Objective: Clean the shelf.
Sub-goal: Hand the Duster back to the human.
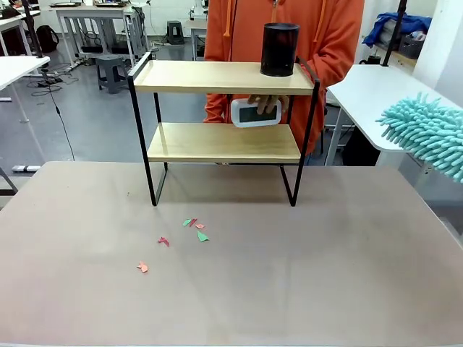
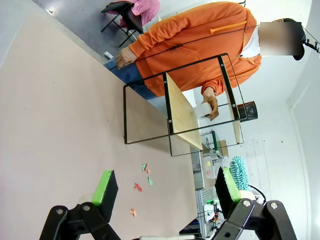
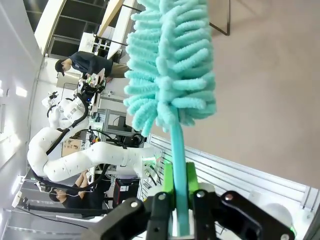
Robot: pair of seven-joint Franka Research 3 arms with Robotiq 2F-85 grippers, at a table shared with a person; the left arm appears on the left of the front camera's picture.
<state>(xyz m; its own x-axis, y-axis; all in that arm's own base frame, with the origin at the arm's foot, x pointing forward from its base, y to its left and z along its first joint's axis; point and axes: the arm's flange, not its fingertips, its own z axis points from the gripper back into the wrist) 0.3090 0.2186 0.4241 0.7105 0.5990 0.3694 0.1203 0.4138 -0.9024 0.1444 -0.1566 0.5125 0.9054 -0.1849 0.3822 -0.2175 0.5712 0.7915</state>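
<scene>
The shelf (image 1: pixel 217 142) stands at the far middle of the table, two light boards in a black frame. A black cylinder (image 1: pixel 280 49) sits on its top board. Behind it a person in an orange hoodie holds a white device (image 1: pixel 253 113) just above the lower board. My right gripper (image 3: pixel 179 176) is shut on the handle of a teal fluffy duster (image 3: pixel 170 65), whose head hangs at the right edge of the front view (image 1: pixel 427 134). My left gripper (image 2: pixel 165 192) is open and holds nothing, well short of the shelf (image 2: pixel 180 107).
Several small red and green paper scraps (image 1: pixel 195 228) lie on the brown table (image 1: pixel 325 275) in front of the shelf, left of centre, also in the left wrist view (image 2: pixel 146 171). A white table (image 1: pixel 376 94) stands at the right behind the duster.
</scene>
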